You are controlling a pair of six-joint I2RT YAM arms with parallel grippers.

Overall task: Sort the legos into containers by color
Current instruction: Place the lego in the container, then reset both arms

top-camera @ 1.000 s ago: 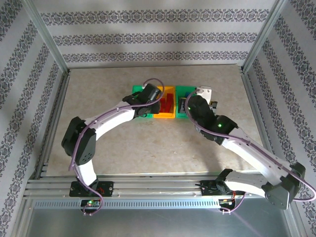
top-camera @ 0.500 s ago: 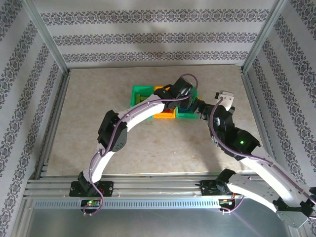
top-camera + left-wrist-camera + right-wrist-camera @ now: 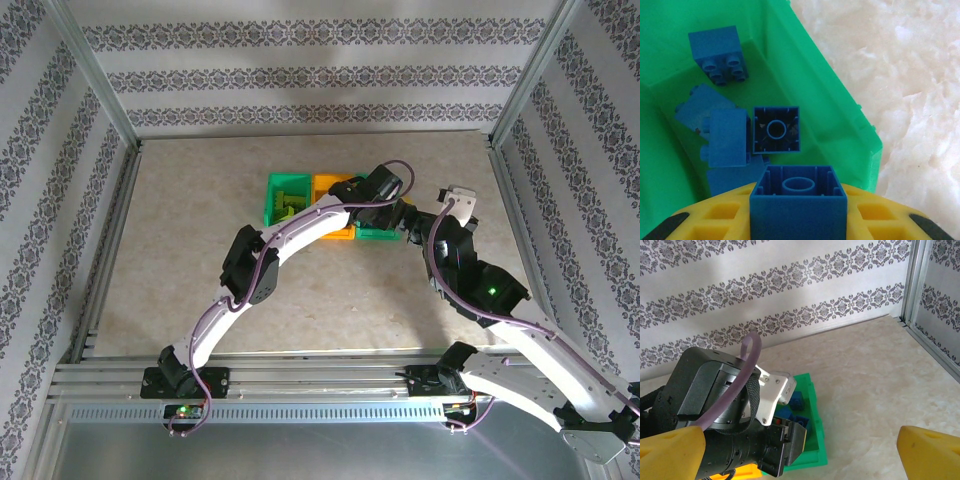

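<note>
- Your left gripper [image 3: 798,224] is pinching one blue brick [image 3: 798,202] by two opposite side walls. The brick's hollow underside faces the camera.
- That brick hangs directly over the right-hand green bin [image 3: 840,115], inside its near wall. The bare bench [image 3: 910,75] lies just beyond the bin's right wall.
- Several loose blue bricks [image 3: 727,137] lie on the floor of that bin, one of them upturned [image 3: 776,129] and one up against the far wall [image 3: 717,52].
- Expect the brick to be light, rigid and smooth-sided. It should not crush, but it can squirt out of the pads if your grip is off-centre.
- Flat opposing walls look like the best hold. The studded top or a corner gives the pads little to seat on.
- A brick dropped from over the bin is likely to bounce off the hard plastic below. Releasing it low between the bin's walls looks safer.
- Your right gripper [image 3: 800,452] is spread wide with nothing between its fingers [image 3: 932,455]. It sits just outside the bin's right wall, close to the left wrist.
- Mind that closeness above the bin. A knock there could shake the brick loose.
</note>
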